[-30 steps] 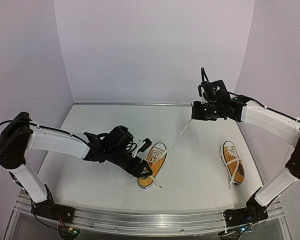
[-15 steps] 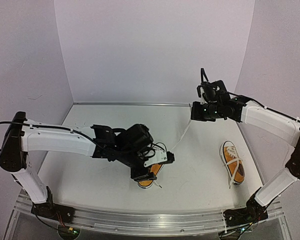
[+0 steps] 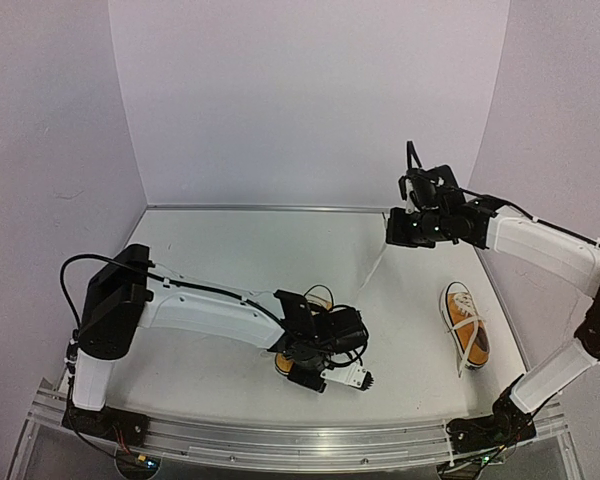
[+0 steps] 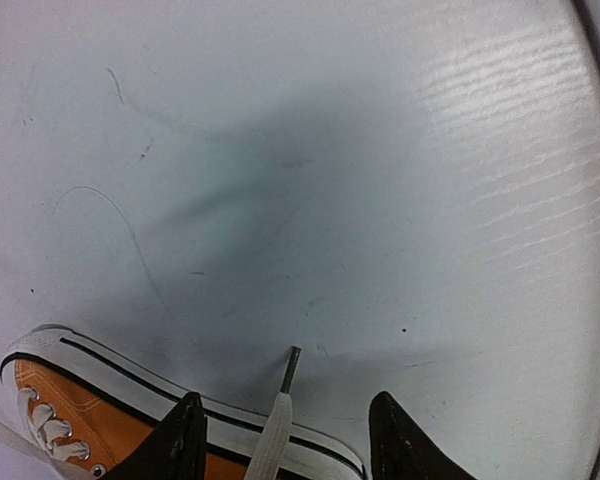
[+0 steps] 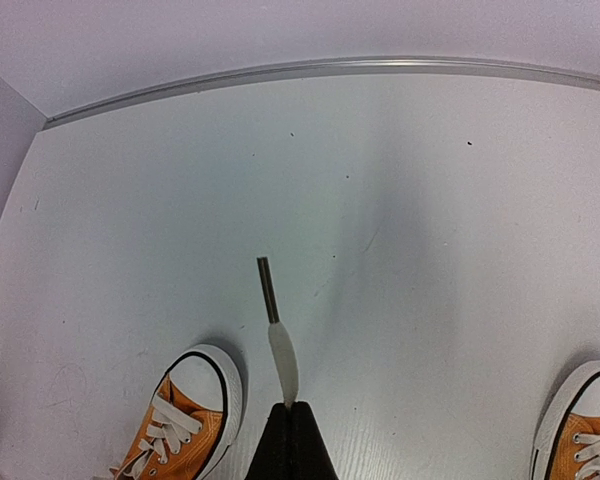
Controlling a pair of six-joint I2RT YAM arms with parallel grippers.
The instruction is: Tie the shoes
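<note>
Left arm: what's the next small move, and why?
Probably close the left jaws: they stand open astride the free lace end, which lies over the shoe's sole. The right jaws are shut on the other lace end.

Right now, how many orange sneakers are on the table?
2. One sneaker sits near front centre, mostly covered by the left arm; the other sneaker lies by the table's right edge.
</note>
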